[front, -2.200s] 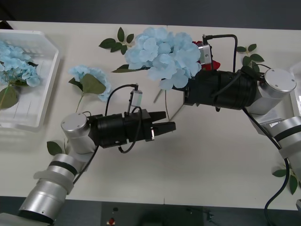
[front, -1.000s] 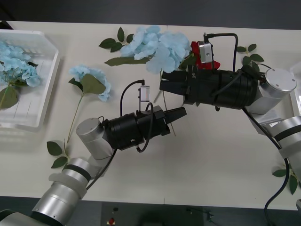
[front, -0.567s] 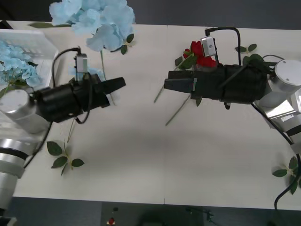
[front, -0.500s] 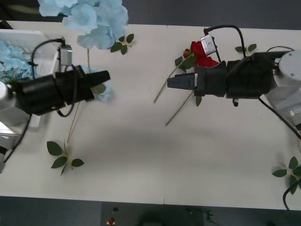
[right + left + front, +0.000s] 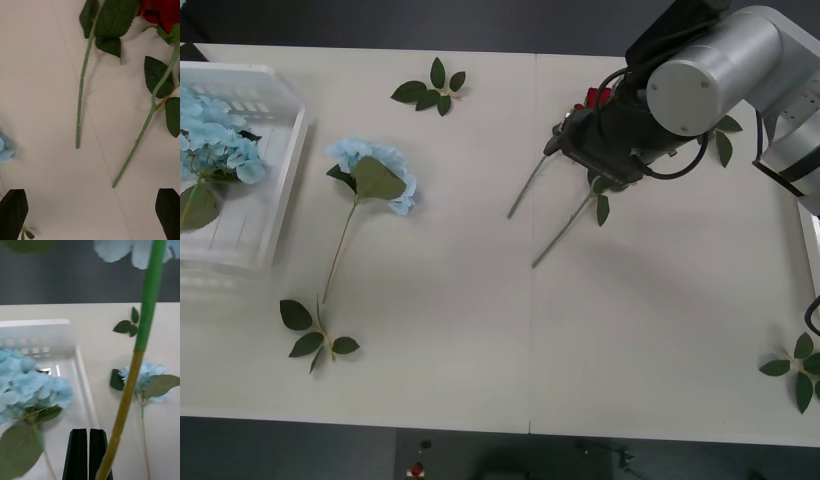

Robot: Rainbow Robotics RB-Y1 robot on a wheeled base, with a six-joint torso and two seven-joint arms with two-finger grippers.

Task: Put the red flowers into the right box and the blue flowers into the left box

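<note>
In the left wrist view my left gripper (image 5: 89,431) is shut on the stem (image 5: 129,390) of a pale blue flower (image 5: 120,247), held in the air beside the left box (image 5: 84,378). That slotted white box (image 5: 285,150) holds more blue flowers (image 5: 215,145). Another blue flower (image 5: 372,168) lies on the table to the box's right. My right gripper (image 5: 90,213) is open and points down over two red flowers (image 5: 161,11), whose long stems (image 5: 80,97) lie between its fingers' line. My right arm (image 5: 700,70) covers most of the red blooms (image 5: 590,97). The right box's rim (image 5: 814,250) shows at the far right.
Loose leaf sprigs lie at the back (image 5: 432,85), near the front left (image 5: 312,335) and at the front right (image 5: 800,370). The table's front edge runs along the bottom of the front view.
My left arm took the big blue flower from the right gripper and carried it left, out of the front view. My right arm sank and turned to point down over the red flowers.
</note>
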